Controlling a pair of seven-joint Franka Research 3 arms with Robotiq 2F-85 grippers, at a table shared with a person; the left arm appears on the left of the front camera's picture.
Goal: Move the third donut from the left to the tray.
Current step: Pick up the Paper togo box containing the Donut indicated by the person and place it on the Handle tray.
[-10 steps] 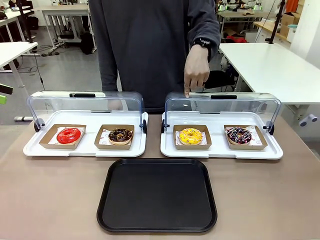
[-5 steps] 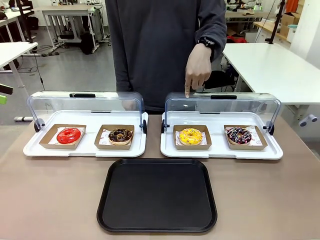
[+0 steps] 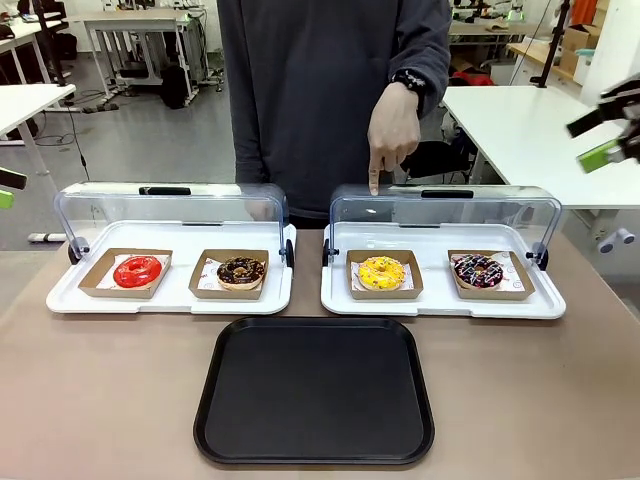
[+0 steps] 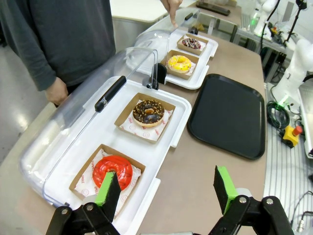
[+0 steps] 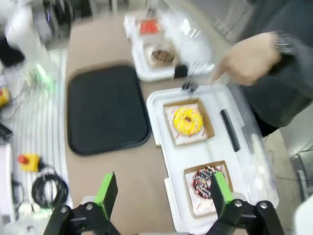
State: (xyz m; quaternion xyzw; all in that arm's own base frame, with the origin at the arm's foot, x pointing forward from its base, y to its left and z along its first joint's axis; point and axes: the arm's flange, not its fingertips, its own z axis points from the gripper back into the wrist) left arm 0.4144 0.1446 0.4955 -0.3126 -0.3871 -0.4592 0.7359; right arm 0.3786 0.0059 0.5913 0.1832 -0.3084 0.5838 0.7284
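The right tool [image 3: 601, 137] is hanging high, fingers spread wide; the left tool [image 4: 166, 188] is spread too. The right one should be coming straight down, pinching the edge of the brown holder [image 3: 385, 294], not the soft icing. The yellow donut [image 3: 381, 271], a ring with pale sprinkles, is sitting on the white tray [image 3: 440, 306] behind the black tray [image 3: 314, 395].

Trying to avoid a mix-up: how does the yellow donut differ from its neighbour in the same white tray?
The yellow donut has yellow icing; the chocolate donut has dark icing with pale stripes. The yellow donut sits left in the white tray, the chocolate donut right. The person's hand points down behind the yellow donut, not the chocolate donut. Both are rings in brown holders.
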